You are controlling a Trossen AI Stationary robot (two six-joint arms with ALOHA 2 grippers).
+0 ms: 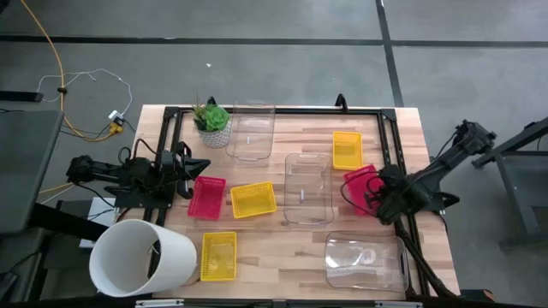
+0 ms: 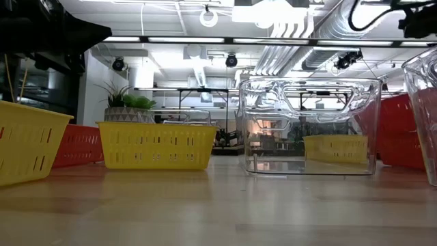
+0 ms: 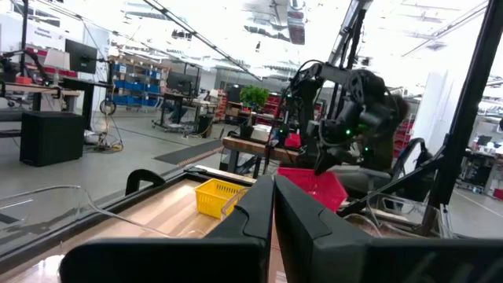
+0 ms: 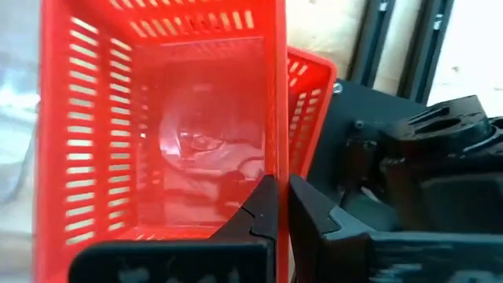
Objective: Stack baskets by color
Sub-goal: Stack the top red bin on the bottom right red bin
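My right gripper [image 1: 375, 195] is at the table's right edge, shut on a pink-red mesh basket [image 1: 358, 185]. A second pink-red basket [image 4: 310, 86] shows just behind the held one. A third pink-red basket [image 1: 206, 197] sits near my left gripper [image 1: 195, 165], which is shut on nothing and parked at the left edge. Yellow baskets sit at the middle [image 1: 253, 199], the front left [image 1: 218, 256] and the far right [image 1: 347, 149]. Clear baskets stand at the back [image 1: 252, 130], the middle [image 1: 308, 188] and the front right [image 1: 366, 261]. My right gripper pinches one side wall of the pink-red basket at its rim [image 4: 278, 161], one finger inside the basket and one outside. The fingers come from above, slanting down. The basket is tilted [image 3: 313, 187]; whether it rests on the pink-red basket behind it, I cannot tell.
A big white tub [image 1: 141, 257] stands upright at the front left corner. A small green plant in a white pot [image 1: 212, 121] stands at the back left. A black frame [image 1: 390, 145] runs along the table's far and side edges.
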